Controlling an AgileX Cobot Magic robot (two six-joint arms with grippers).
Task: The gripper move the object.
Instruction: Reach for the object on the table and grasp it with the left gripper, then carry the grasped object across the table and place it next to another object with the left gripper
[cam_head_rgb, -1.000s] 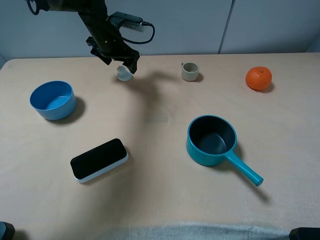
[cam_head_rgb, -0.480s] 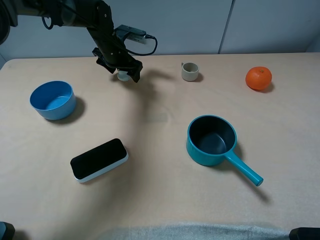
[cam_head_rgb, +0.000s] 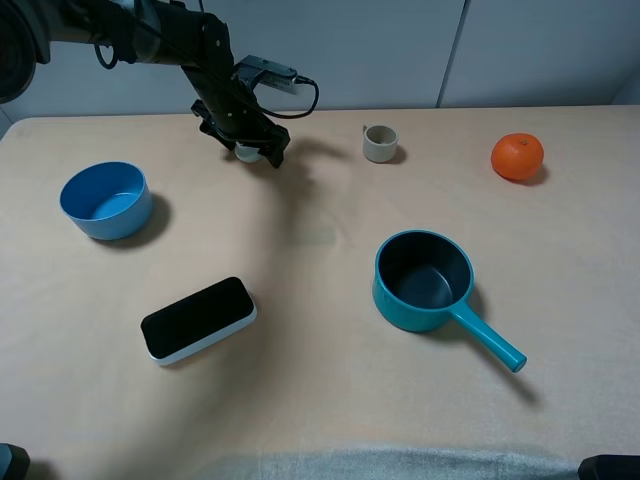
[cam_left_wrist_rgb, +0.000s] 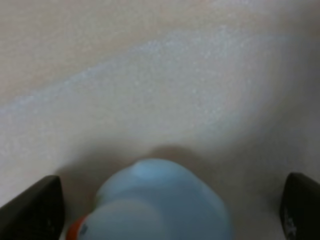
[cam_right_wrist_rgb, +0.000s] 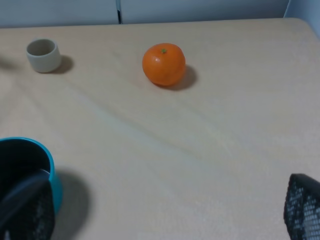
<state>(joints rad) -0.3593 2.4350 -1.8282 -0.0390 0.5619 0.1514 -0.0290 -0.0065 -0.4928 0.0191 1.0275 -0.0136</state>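
Note:
The pale blue-white duck figurine (cam_head_rgb: 245, 152) stands on the table near its far edge, left of the beige cup. My left gripper (cam_head_rgb: 251, 146) is lowered over it and mostly hides it in the high view. In the left wrist view the duck (cam_left_wrist_rgb: 160, 200) sits between the two black fingertips (cam_left_wrist_rgb: 30, 210), which stand wide apart with a gap to the duck on each side. My left gripper (cam_left_wrist_rgb: 165, 207) is open. My right gripper (cam_right_wrist_rgb: 160, 215) is open and empty, above the table near the blue pot.
A small beige cup (cam_head_rgb: 380, 143) and an orange (cam_head_rgb: 517, 156) stand along the far edge. A blue bowl (cam_head_rgb: 104, 199) is at the left. A black and white box (cam_head_rgb: 197, 319) and a teal saucepan (cam_head_rgb: 424, 280) lie nearer the front.
The left arm has come down and slightly right, so the gripper now straddles the duck at table level. The duck has not moved.

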